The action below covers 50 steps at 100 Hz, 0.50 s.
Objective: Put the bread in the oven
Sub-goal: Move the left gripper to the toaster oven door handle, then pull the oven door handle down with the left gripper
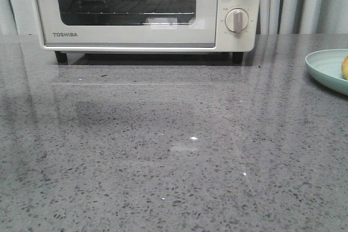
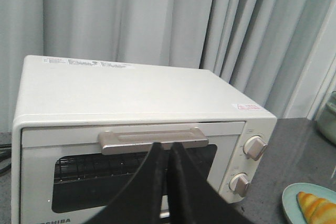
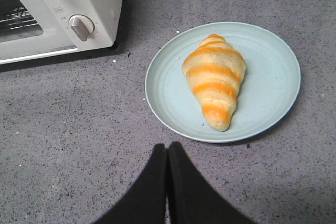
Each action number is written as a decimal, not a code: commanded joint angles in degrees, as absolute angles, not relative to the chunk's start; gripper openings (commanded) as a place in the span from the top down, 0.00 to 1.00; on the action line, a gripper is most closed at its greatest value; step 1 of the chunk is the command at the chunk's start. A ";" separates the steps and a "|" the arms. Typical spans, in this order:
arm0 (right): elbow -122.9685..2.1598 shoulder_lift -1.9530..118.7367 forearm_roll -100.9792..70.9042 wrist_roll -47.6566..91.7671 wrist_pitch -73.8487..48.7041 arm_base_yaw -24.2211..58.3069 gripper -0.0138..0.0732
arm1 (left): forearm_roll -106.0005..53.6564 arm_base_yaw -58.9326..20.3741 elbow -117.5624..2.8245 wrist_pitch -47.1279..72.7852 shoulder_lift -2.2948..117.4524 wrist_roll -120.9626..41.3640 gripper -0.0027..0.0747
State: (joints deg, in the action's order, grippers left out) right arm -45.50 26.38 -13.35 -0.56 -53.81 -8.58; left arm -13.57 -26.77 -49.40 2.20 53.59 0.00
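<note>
Bread (image 3: 214, 81) lying on pale green plate (image 3: 273, 95) right of closed oven (image 1: 136, 12), left gripper (image 2: 168, 148) jaws pressed together before oven handle (image 2: 152, 139), right gripper (image 3: 167, 150) jaws together above countertop (image 1: 163, 150)

3 views, all sharing oven (image 1: 136, 9)

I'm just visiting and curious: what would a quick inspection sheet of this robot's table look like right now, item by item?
Surface: grey speckled countertop, glossy with reflections.
Job's things: oven at the back, door closed, wire rack visible through the glass; bread lying on a pale blue plate to the oven's right.
Clutter: pale green jar or cup behind the plate.
Grippers: left gripper fingers together, empty, in line with the oven door handle; right gripper fingers together, empty, above the counter, short of the plate.
Cables: dark cords to the oven's left.
Surroundings: pale pleated curtain behind the oven.
</note>
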 commanded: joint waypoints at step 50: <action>-47.83 27.26 -14.71 0.00 -50.97 -9.00 0.93 | -12.50 -27.36 -64.06 -9.52 75.98 0.00 0.99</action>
State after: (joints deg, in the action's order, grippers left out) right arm -45.85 26.38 -13.89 -0.48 -54.56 -8.58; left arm -12.68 -26.77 -61.11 -3.70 75.42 0.00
